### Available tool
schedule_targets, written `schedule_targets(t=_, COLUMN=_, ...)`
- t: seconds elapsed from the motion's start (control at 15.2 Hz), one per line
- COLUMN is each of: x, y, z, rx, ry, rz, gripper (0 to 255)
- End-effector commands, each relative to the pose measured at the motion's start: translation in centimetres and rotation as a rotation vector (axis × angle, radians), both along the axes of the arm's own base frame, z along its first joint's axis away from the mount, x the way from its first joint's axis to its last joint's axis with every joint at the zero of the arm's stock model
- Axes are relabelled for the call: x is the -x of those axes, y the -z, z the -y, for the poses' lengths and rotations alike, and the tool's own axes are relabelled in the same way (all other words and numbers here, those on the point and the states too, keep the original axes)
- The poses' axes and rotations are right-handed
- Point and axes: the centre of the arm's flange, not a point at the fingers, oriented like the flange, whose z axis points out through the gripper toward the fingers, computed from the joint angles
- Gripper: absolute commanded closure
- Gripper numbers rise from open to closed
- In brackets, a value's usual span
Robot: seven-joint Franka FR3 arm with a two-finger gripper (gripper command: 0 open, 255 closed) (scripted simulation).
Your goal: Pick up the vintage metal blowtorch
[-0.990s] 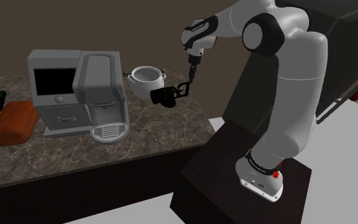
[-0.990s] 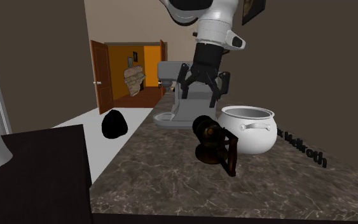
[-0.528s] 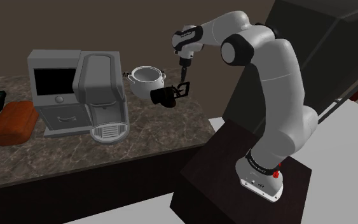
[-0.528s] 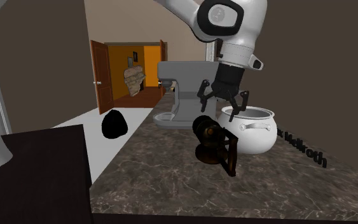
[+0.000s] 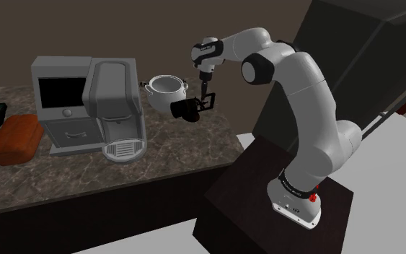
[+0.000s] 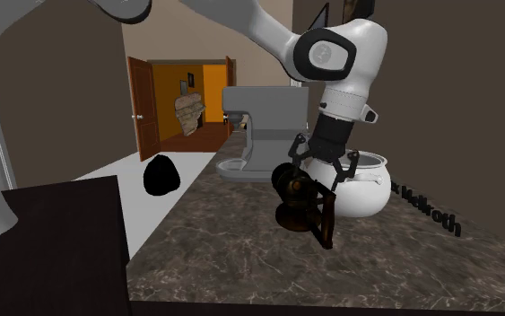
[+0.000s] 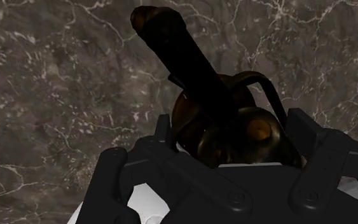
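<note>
The blowtorch (image 5: 187,110) is a dark brown, dull metal piece with a round body and a looped handle, standing on the marble counter (image 5: 179,155). In the second exterior view the blowtorch (image 6: 297,199) stands just in front of a white pot. My black gripper (image 5: 206,97) hangs right over it, open. Its fingers (image 6: 297,151) are spread wide on either side of the torch's top without clasping it. In the wrist view the blowtorch (image 7: 215,114) lies close below the gripper (image 7: 234,130), its long nozzle pointing away from the hand.
A white two-handled pot (image 5: 166,90) stands just behind the torch. A grey coffee machine (image 5: 115,108), a grey box appliance (image 5: 60,101) and a red-brown lump (image 5: 17,137) sit further to the shoulder view's left. The dark stand (image 5: 280,195) adjoins the counter's end.
The arm has stretched toward the shoulder view's left and the gripper has come down from above the counter to just over the blowtorch. The fingers stayed open; the torch has not moved.
</note>
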Motion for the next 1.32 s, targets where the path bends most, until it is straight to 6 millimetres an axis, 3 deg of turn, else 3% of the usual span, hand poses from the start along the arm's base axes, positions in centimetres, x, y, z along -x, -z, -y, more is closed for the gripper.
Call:
schedule_targets(t=0.0, x=0.0, y=1.1, z=0.0, rx=0.000, ry=0.000, rz=0.000, gripper=0)
schedule_targets(t=0.13, x=0.0, y=1.4, z=0.0, rx=0.000, ry=0.000, rz=0.000, gripper=0)
schedule_targets(t=0.2, x=0.0, y=1.4, z=-0.1, rx=0.000, ry=0.000, rz=0.000, gripper=255)
schedule_targets(t=0.79, x=0.0, y=1.4, z=0.0, rx=0.000, ry=0.000, rz=0.000, gripper=255)
schedule_targets(t=1.25, x=0.0, y=-2.3, z=0.0, rx=0.000, ry=0.000, rz=0.000, gripper=255)
